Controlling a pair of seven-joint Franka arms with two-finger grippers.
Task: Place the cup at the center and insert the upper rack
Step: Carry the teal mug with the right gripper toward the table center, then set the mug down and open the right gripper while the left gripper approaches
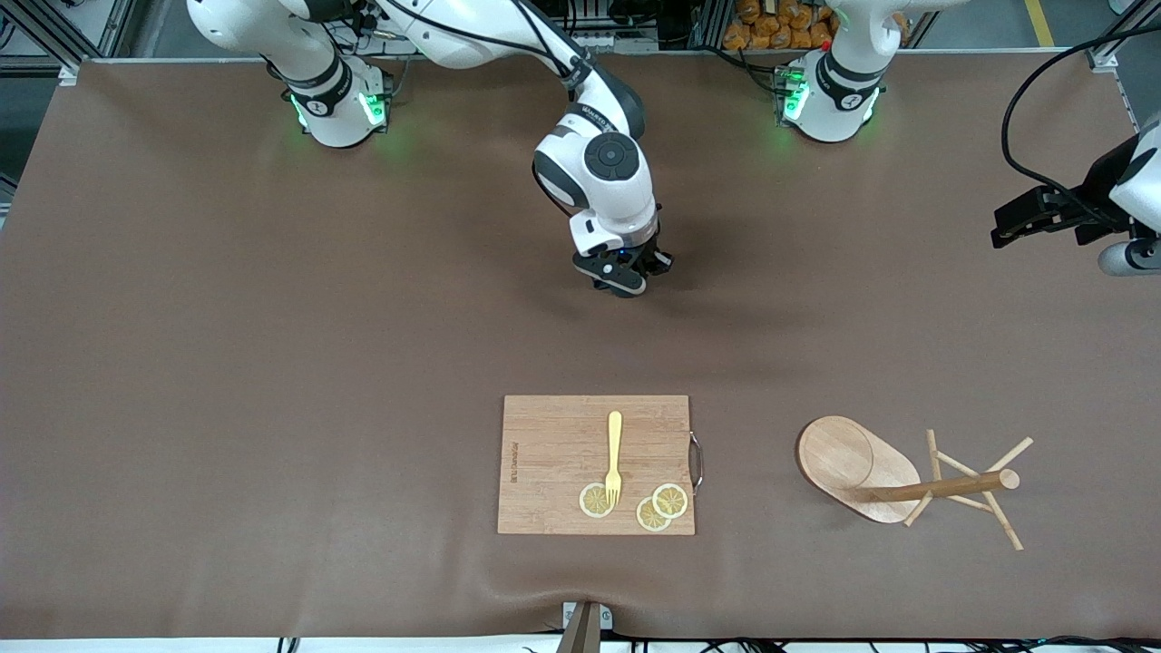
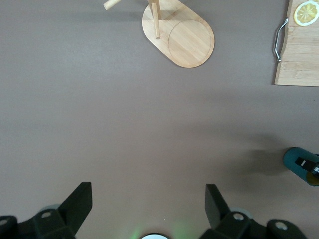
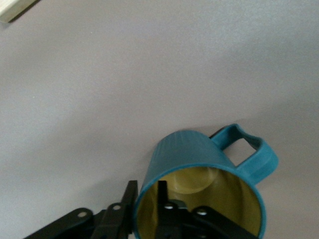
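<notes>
Right now the right gripper (image 1: 626, 272) is low over the middle of the table (image 1: 227, 363), its jaws pinched on the rim of the cup (image 3: 199, 189), one finger inside the mustard-yellow bowl and one on the ribbed teal wall. The right wrist view shows the loop handle sticking out sideways and the cup's base toward the brown surface; whether it touches down, I cannot tell. The upper rack (image 1: 907, 476) stands upright toward the left arm's end of the table, its oval base lying flat and the pole and pegs rising above it. The cutting board (image 1: 596, 464) carries a yellow fork (image 1: 614, 453) and three lemon slices (image 1: 660, 508). The left gripper (image 2: 148, 199) waits high over bare table, fingers spread wide, holding nothing.
</notes>
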